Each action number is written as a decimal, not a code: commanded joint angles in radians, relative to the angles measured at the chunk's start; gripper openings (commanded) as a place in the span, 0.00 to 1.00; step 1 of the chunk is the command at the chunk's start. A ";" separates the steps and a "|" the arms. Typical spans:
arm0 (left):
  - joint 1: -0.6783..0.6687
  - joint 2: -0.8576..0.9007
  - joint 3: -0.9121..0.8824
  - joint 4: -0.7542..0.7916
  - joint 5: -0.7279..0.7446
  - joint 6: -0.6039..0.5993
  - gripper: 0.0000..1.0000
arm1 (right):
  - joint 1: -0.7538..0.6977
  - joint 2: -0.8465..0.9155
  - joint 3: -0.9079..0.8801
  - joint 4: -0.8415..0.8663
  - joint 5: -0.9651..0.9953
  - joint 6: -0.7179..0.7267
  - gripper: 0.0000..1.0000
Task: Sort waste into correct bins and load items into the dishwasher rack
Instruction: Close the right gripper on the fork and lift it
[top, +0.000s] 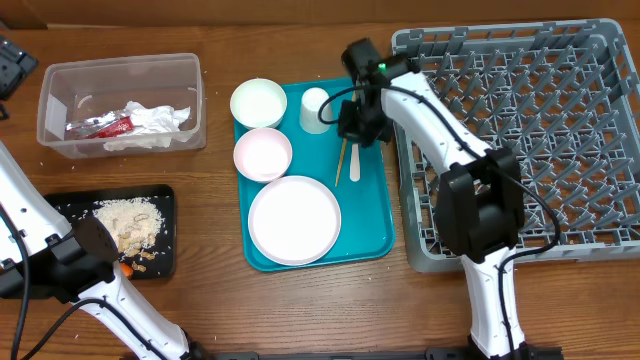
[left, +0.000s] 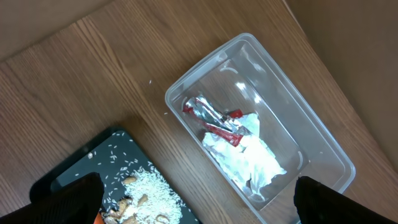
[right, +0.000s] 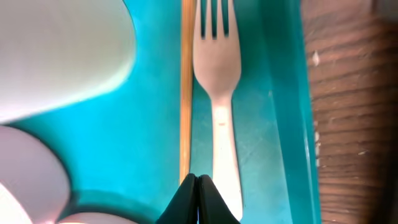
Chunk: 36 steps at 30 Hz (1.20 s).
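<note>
My right gripper (right: 198, 180) is shut low over the teal tray (right: 124, 143), its tips pressed together with nothing seen between them. They sit between the wooden chopstick (right: 186, 87) and the white fork (right: 217, 68), which lie side by side. From overhead the right gripper (top: 352, 130) is beside the white cup (top: 315, 108). Two bowls (top: 259, 102) (top: 263, 153) and the plate (top: 294, 219) also rest on that tray. The left gripper (left: 196, 199) hangs open above the black tray (left: 74, 168) holding food bits (left: 149, 190) and the clear tub (left: 273, 81) with napkin (left: 249, 158) and red wrapper (left: 214, 118).
The grey dishwasher rack (top: 560, 120) stands at the right, against the teal tray's edge (top: 375, 235). An orange carrot piece (top: 127, 268) shows at the black tray's near side. Bare wooden table lies between the tub, black tray and teal tray.
</note>
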 joint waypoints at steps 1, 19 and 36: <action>0.000 0.007 0.002 0.002 -0.008 -0.014 1.00 | -0.035 -0.068 0.048 -0.014 -0.015 -0.014 0.04; 0.000 0.007 0.002 0.002 -0.008 -0.014 1.00 | -0.005 0.034 0.032 0.072 0.034 -0.074 0.78; 0.000 0.007 0.002 0.002 -0.008 -0.014 1.00 | -0.006 0.135 0.032 0.077 0.133 -0.073 0.58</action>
